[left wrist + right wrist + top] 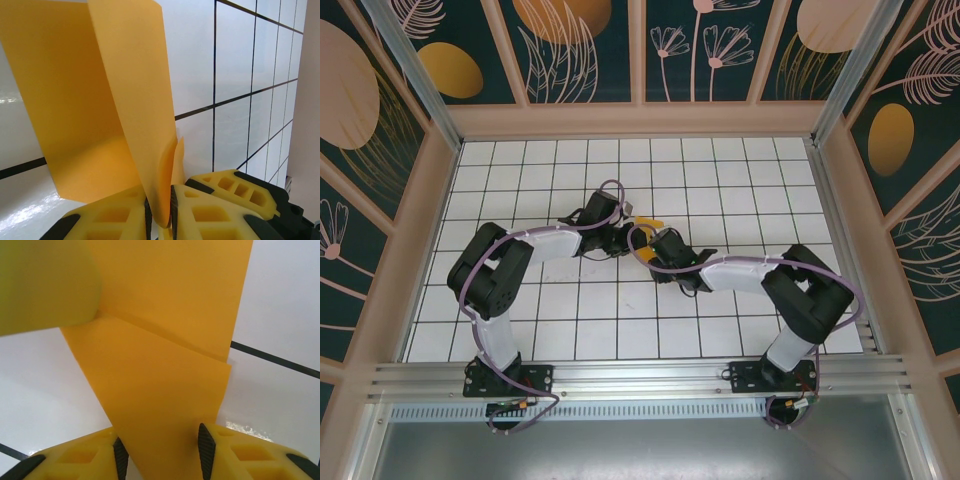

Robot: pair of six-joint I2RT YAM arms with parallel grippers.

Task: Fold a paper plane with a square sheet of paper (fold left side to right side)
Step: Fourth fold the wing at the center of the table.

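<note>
Both claws meet over the middle of the table [520, 180], well away from every edge, with the square sheet of paper [649, 222] partly lifted between them rather than lying flat on the tiles.

The main risk, as I judge it, is the sheet itself. It rests partly on the tiles, a flap folded up, with nothing pressing it down, so the left side could come over to the right askew and crease off-centre. If the two claws pull apart, the thin paper could tear once pinched. If the right one closes on a bulge, it could set a stray wrinkle. A slip from either claw would leave the sheet crooked on the table.

The left claw [159, 202] has its yellow fingers [210, 210] partly open around a lower edge of the sheet, which rises from between them in a curl. The right claw [160, 452] stands partly open, with a flap of paper between its black pads [120, 456]. I cannot tell whether they press on it.
</note>
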